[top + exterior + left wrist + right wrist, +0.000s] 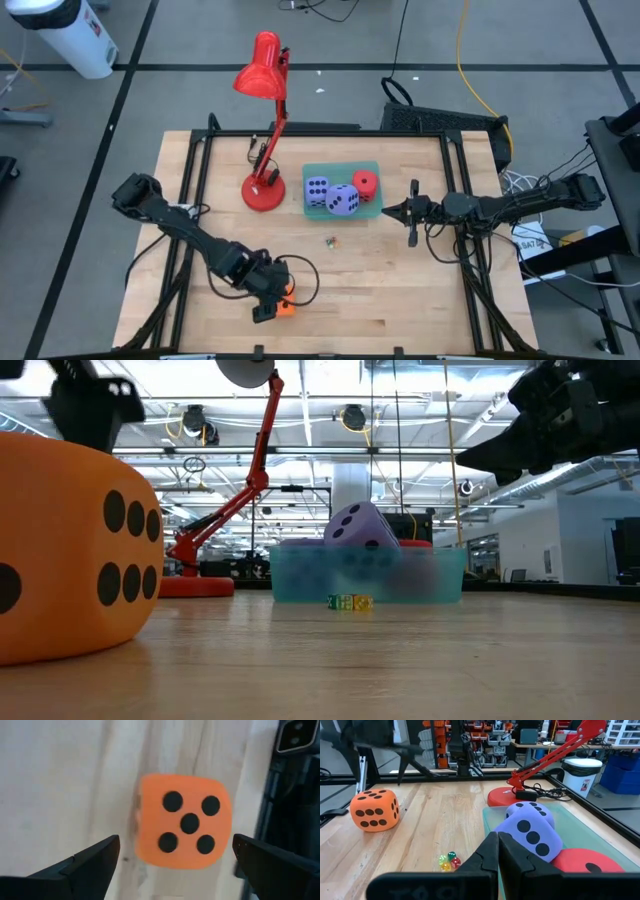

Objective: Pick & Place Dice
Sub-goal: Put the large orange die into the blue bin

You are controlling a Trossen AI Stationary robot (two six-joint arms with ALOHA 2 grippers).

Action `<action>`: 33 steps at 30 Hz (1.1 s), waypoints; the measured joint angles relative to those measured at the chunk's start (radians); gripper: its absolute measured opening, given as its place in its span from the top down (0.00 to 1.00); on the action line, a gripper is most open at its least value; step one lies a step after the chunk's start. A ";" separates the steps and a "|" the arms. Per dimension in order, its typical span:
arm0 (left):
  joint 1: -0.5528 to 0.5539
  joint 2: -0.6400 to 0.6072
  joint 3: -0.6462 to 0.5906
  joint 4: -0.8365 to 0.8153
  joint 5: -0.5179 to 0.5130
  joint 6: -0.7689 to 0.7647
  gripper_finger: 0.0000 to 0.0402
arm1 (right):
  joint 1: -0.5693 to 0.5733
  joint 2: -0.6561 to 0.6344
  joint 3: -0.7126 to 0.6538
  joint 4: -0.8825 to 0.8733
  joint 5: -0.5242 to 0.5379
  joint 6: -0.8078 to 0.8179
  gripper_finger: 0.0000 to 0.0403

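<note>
Overhead, the left gripper [272, 303] hangs above the orange die [183, 828] near the table's [400, 290] front edge, its fingers [82, 865] spread wide on either side, clear of the cube, whose five-pip face looks up. Two purple-blue dice [331, 194] and a red die [366, 184] sit in the teal tray [340, 170] beside a red desk lamp [262, 120]. Off to the tray's right, the right gripper [388, 212] waits with fingers clenched on nothing. Several tiny coloured dice [448, 861] lie just in front of the tray.
</note>
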 joint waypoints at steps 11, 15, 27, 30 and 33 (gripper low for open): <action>-0.073 0.021 0.081 -0.104 -0.210 0.086 0.01 | 0.000 0.000 0.000 0.002 0.000 0.000 1.00; -0.087 0.059 0.080 -0.094 -0.232 0.093 0.01 | 0.000 0.000 0.000 -0.002 0.000 0.002 1.00; -0.098 0.176 0.144 -0.094 -0.206 0.066 0.01 | 0.000 0.000 -0.001 -0.005 0.000 0.003 1.00; -0.091 0.186 0.145 -0.106 -0.178 0.065 0.01 | 0.000 0.000 -0.001 -0.005 0.000 0.003 1.00; -0.081 0.188 0.146 -0.115 -0.173 0.063 0.01 | 0.000 0.000 -0.001 -0.005 0.000 0.003 1.00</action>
